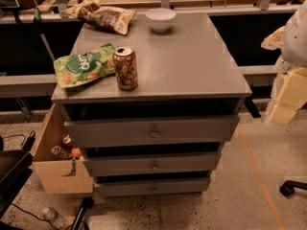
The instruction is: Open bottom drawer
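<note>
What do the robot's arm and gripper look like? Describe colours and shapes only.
The arm is a smooth, rounded white shell at the right edge. Below it the gripper is blocky and pale cream, right of the cabinet. No cables or markings show.

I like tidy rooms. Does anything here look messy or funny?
Yes. The green snack bag sticks out over the left edge of the cabinet top. A clear bottle seems to lie on the floor, bottom left. The end effector is off to the right, away from the bottom drawer.
</note>
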Available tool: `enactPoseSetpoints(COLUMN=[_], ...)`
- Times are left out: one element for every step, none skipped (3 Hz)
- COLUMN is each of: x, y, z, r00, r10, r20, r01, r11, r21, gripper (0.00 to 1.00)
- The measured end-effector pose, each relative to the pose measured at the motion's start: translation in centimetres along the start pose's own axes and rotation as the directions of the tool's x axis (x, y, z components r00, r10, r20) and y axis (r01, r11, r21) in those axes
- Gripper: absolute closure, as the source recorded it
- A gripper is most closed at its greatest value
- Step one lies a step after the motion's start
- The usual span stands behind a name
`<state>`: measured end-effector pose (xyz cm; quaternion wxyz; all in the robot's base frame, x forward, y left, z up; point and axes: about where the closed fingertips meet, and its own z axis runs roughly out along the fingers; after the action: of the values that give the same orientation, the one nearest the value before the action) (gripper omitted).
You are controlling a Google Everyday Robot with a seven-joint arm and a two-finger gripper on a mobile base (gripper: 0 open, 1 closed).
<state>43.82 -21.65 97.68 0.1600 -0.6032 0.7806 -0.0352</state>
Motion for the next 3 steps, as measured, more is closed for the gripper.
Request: enactPoseSetpoints(x=[0.0,0.3,0.7], y=[0.0,0.7,3.9], z=[0.0,2.2,5.4], r00=[1.0,1.0,0.998], r10=[0.0,0.011,0.036], r20=[0.0,0.009,0.05], r01=[0.0,-0.011,-0.038], r11=[1.0,0.9999,0.9985], r21=[0.0,0.013,0.041], gripper=[0.0,0.0,0.0])
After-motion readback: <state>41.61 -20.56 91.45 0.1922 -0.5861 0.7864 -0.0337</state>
